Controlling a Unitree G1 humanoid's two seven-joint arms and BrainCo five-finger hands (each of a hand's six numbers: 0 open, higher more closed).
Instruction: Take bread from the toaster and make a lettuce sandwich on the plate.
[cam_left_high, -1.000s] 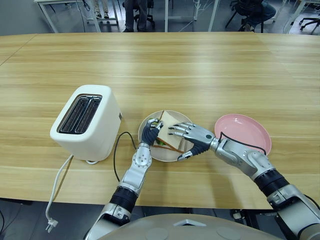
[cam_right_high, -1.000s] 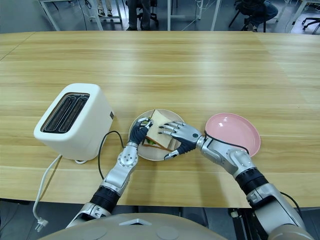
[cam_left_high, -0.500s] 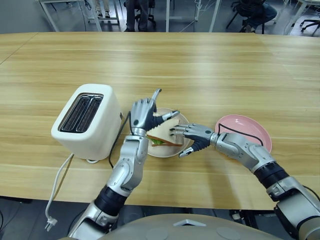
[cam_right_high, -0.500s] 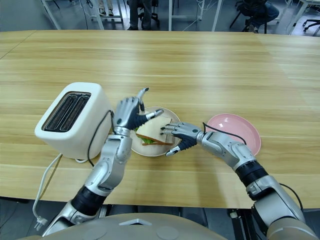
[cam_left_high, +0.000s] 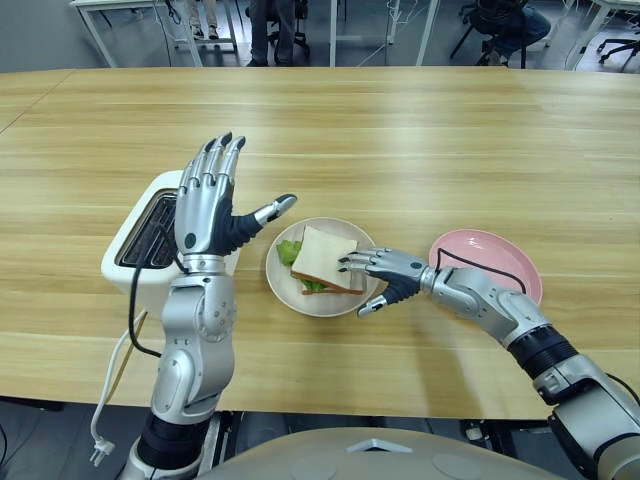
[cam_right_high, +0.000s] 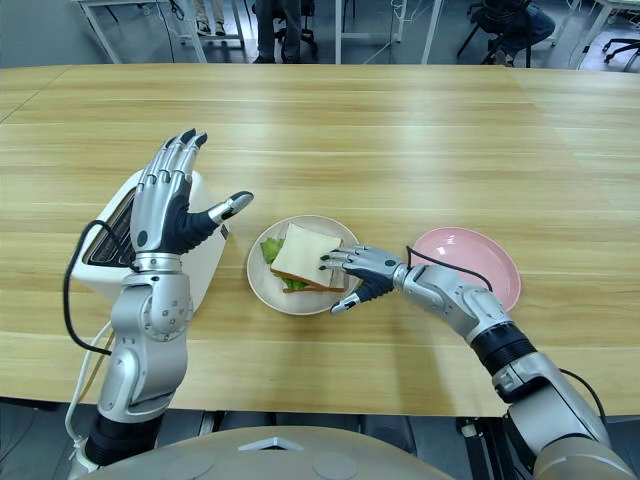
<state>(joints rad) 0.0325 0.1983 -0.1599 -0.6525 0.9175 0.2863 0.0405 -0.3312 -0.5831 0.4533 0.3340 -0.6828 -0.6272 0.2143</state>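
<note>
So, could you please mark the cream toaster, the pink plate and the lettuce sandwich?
cream toaster (cam_left_high: 145, 225), left eye view, slotted top.
pink plate (cam_left_high: 490, 255), left eye view, centre.
lettuce sandwich (cam_left_high: 325, 258), left eye view, top slice.

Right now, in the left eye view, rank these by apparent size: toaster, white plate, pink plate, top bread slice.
1. toaster: largest, though the left hand covers part of it.
2. white plate and pink plate: they look about alike, so I won't rank them.
3. top bread slice: smallest.
</note>
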